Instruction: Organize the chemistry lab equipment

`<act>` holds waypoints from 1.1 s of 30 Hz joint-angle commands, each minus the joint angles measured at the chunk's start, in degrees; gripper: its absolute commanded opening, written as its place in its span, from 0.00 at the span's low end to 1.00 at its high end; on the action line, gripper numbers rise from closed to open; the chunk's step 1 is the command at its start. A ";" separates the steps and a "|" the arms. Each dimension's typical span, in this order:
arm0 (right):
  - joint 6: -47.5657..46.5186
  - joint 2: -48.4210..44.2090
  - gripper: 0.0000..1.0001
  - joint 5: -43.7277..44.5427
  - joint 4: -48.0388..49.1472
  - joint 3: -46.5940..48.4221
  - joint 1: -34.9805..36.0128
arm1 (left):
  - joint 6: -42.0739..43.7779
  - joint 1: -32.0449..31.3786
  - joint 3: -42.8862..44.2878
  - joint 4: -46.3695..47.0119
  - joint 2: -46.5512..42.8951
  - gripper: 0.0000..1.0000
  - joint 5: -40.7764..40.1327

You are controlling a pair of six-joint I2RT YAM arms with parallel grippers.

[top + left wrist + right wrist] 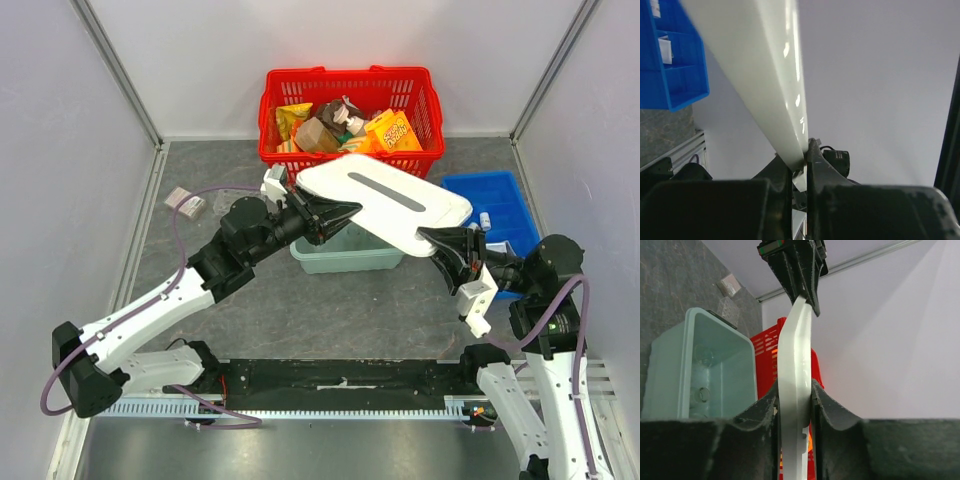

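Note:
My left gripper holds a white lid [385,195] tilted in the air above a pale green bin [345,255]. My left gripper [345,213] is shut on the lid's left edge [775,75], its fingers [815,160] pinching the rim. My right gripper [435,240] is opening at the opposite edge, and the lid [795,365] stands edge-on between its pads. Clear glass flasks [702,394] lie inside the open bin [700,360]. Small flat packets [185,203] lie on the table at the left. A tiny white vial [485,218] sits in the blue tray [500,195].
A red mesh basket [290,100] full of colourful snack packs stands at the back, just behind the lid. The blue compartment tray [675,65] lies to the right of the bin. White walls enclose the table on three sides.

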 commanded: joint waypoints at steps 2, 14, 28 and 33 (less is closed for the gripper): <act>3.81 2.08 0.41 -3.36 -3.87 2.60 0.19 | 5.24 1.40 -0.85 5.88 -3.19 0.02 -2.26; 19.01 11.14 0.98 -13.04 -8.88 6.38 0.10 | 21.67 4.03 -0.06 12.21 -6.18 0.02 -4.11; 99.95 21.35 0.91 19.88 27.92 8.33 1.86 | 27.74 8.34 -3.83 12.39 -7.93 0.02 -2.26; 111.39 21.42 0.77 36.06 16.64 11.04 1.86 | 29.33 8.43 -5.86 12.21 -10.74 0.02 -4.99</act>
